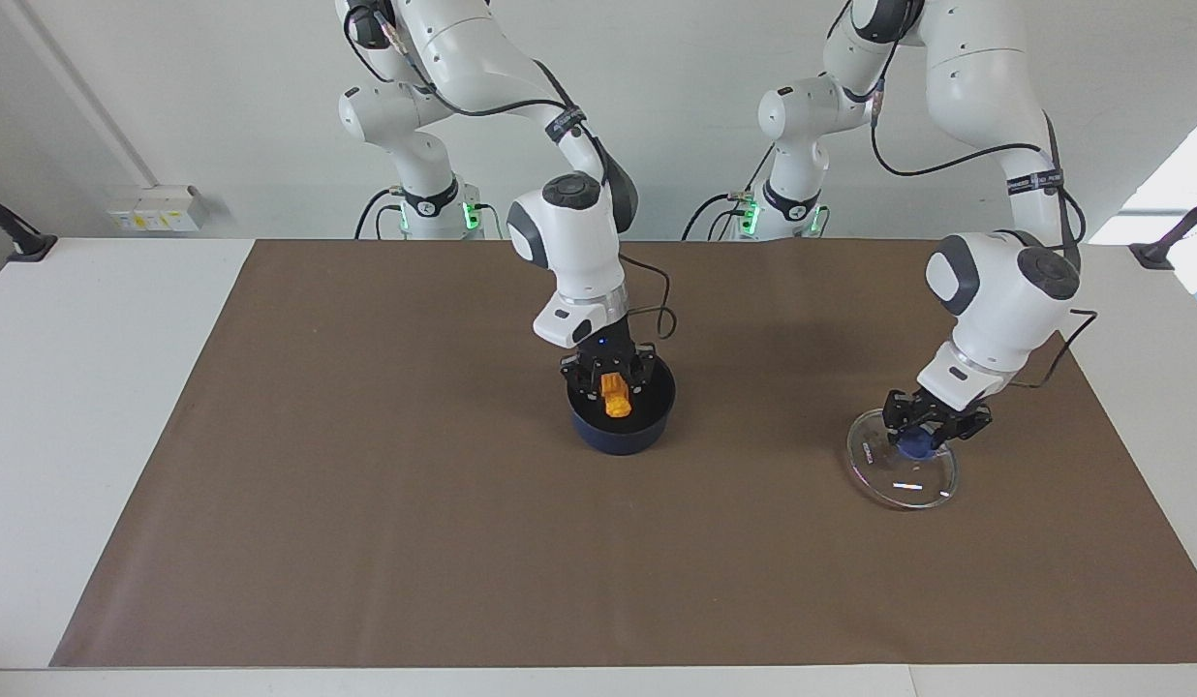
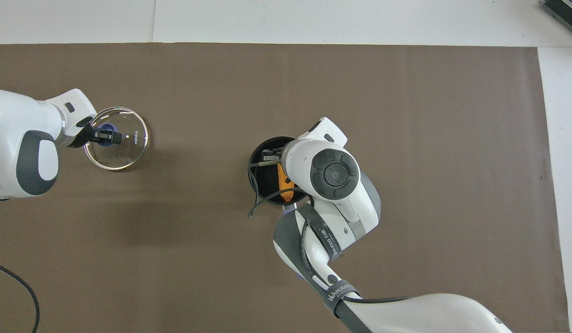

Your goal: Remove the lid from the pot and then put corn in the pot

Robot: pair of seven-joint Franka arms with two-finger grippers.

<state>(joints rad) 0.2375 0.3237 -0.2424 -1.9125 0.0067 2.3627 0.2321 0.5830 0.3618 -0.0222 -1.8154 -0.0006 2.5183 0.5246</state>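
The pot (image 1: 622,411) stood near the middle of the brown mat (image 1: 366,503) on the tabletop (image 1: 95,387), its lid already off. The right gripper (image 1: 613,385) was down in the pot's mouth with the corn (image 1: 615,397) between its fingers, the cob lying roughly flat and showing orange above the rim; from overhead it lay as a yellow strip against the black inside. Whether the fingers pinched the cob or had begun to let go I could not tell.

Toward the left arm's end of the mat, the left gripper (image 1: 933,426) was pressed together on the blue knob (image 1: 914,444) of the lid (image 1: 902,471). The glass disc looked to rest on the mat or just above it, slightly tilted.

To my eye the corn was a light, stiff thing with ridged kernels that give fingers some bite; across its middle seemed the sensible hold, since a pinch near one end would let it swing. The lid was the delicate piece: glass, smooth, liable to chip at its metal rim if it dropped. The knob was the only fair place to take it, and held there the disc could tip. The pot seemed sturdy enough, though light enough to shift if nudged.
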